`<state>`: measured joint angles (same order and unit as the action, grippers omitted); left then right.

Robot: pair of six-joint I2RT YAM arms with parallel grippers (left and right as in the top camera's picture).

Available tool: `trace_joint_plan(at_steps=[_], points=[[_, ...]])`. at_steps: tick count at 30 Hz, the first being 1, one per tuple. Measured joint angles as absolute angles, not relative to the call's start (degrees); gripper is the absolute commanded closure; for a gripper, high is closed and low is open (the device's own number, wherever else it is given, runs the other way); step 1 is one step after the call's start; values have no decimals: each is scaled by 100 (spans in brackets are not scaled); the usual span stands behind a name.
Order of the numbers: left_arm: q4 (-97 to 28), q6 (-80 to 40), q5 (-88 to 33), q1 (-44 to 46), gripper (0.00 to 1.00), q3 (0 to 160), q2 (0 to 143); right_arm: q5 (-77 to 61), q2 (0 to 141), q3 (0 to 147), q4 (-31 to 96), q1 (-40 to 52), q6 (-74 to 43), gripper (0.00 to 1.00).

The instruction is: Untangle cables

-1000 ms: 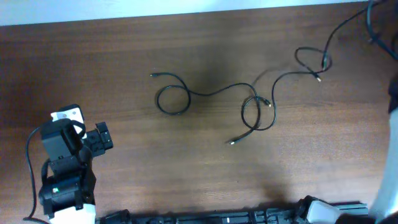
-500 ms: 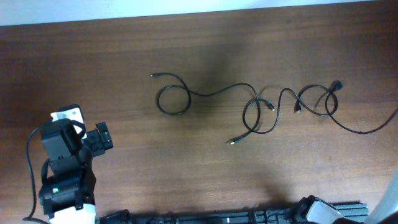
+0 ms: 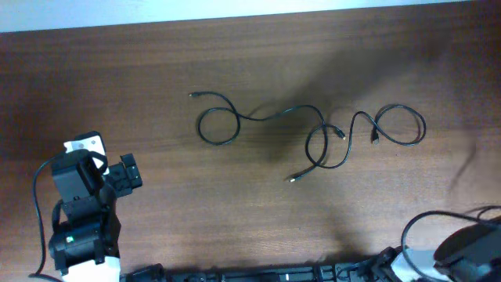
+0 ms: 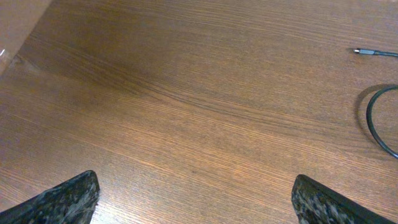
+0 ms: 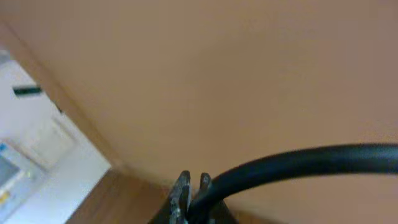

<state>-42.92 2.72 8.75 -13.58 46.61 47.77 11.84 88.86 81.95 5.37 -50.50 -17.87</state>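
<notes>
Left tool (image 4: 198,208) hangs released over the grainy brown wood worktop (image 4: 186,93); thin black cables (image 3: 322,127) curl in loops ahead, rightward. Right tool (image 5: 192,183) sits clenched.

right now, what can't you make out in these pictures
- Overhead: which strand lies on top where the cables cross; too thin to tell.
- Overhead: the plug ends are too small to tell their type.
- Left wrist: the cable loop is cut off by the right edge.
- Right wrist: little table in view; a blurred arm wire crosses in front of the right hand.
</notes>
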Motion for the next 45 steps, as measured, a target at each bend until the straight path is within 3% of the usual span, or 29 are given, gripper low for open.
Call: trace_joint_plan(at_steps=[2, 3, 4, 5, 6, 7, 16, 19, 27, 30, 38, 39, 40, 41, 45], points=[[-4292, 274, 873, -1358, 1, 4661, 4777, 1044, 9107, 8193, 1020, -5050, -2220, 96], [-4292, 272, 873, -1358, 1, 4661, 4779, 993, 9258, 8195, 1472, -5050, -2432, 91], [-4292, 272, 873, -1358, 1, 4661, 4777, 987, 9345, 8191, 1553, -5050, -2508, 74], [-4292, 272, 873, -1358, 1, 4661, 4779, 967, 9373, 8200, 1831, -5050, -2550, 46], [-4292, 272, 875, -1358, 1, 4661, 4777, 954, 9404, 8195, 1988, -5050, -2582, 2], [-4292, 272, 873, -1358, 1, 4661, 4777, 937, 9476, 8195, 2115, -5050, -2600, 1], [-4289, 272, 873, -1358, 1, 4661, 4777, -1675, 9520, 8184, 4147, -4733, -2613, 1], [-4289, 272, 875, -1358, 1, 4661, 4779, -1846, 9522, 8165, 5129, -3586, -2620, 1], [-4292, 272, 873, -1358, 1, 4661, 4779, -1911, 10082, 8152, 5981, -687, -2749, 1], [-4292, 274, 873, -1358, 1, 4661, 4779, -1855, 10388, 8053, 5968, -158, -2971, 29], [-4292, 272, 875, -1358, 1, 4661, 4779, -794, 10582, 7911, 5981, -106, -3177, 30], [-4285, 272, 873, -1358, 1, 4661, 4779, -753, 10582, 7703, 5857, -106, -3177, 58], [-4294, 272, 873, -1358, 1, 4661, 4779, -733, 10589, 7570, 5780, -106, -3179, 92], [-4289, 274, 873, -1358, 1, 4661, 4779, -729, 10606, 7356, 5575, -106, -3186, 96], [-4296, 272, 875, -1358, 1, 4661, 4779, -685, 10619, 7317, 5754, -106, -3273, 96]])
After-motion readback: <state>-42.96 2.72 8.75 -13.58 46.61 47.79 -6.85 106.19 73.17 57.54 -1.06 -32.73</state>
